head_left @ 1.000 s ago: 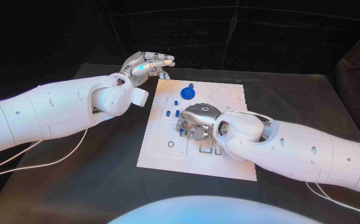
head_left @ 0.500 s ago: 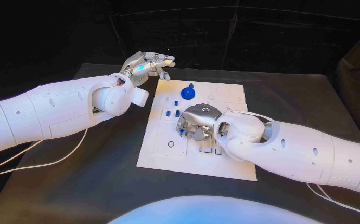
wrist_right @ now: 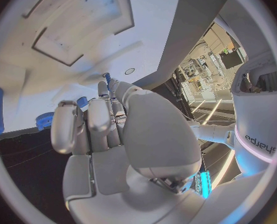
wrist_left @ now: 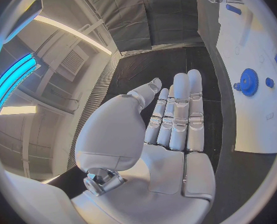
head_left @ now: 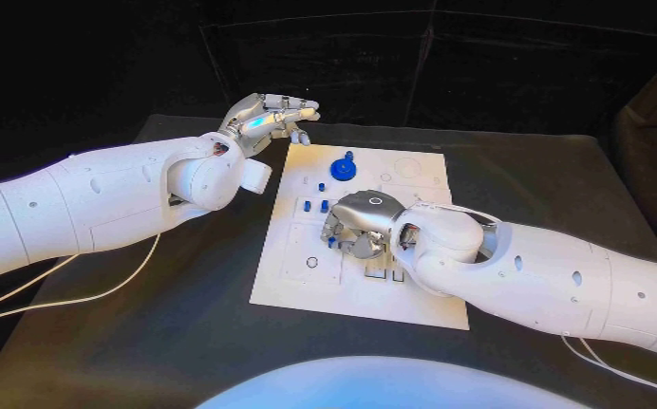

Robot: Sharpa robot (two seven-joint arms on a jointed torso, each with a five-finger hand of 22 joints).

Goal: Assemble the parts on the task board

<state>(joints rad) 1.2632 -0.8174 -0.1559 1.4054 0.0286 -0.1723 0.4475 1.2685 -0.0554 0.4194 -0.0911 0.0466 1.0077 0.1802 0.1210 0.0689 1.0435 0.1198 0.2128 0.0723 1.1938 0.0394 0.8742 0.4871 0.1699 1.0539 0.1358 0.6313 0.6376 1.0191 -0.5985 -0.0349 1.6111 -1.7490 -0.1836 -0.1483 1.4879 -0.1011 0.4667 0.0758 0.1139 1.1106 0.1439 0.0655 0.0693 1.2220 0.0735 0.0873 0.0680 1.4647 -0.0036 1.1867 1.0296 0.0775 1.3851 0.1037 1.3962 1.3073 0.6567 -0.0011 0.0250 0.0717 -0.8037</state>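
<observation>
The task board (head_left: 359,238) lies flat in the middle of the black table (head_left: 548,172), a white plate with outlined recesses; small blue parts (head_left: 323,206) stand in its middle, and a blue gear (head_left: 343,169) sits near its far edge; the right hand (head_left: 359,227) is pressed low over the board's centre, fingers curled together, probably working a part, though whether it grips one I cannot tell; the left hand (head_left: 269,115) hangs beyond the board's far left corner, fingers straight and side by side, holding nothing, seemingly kept clear.
</observation>
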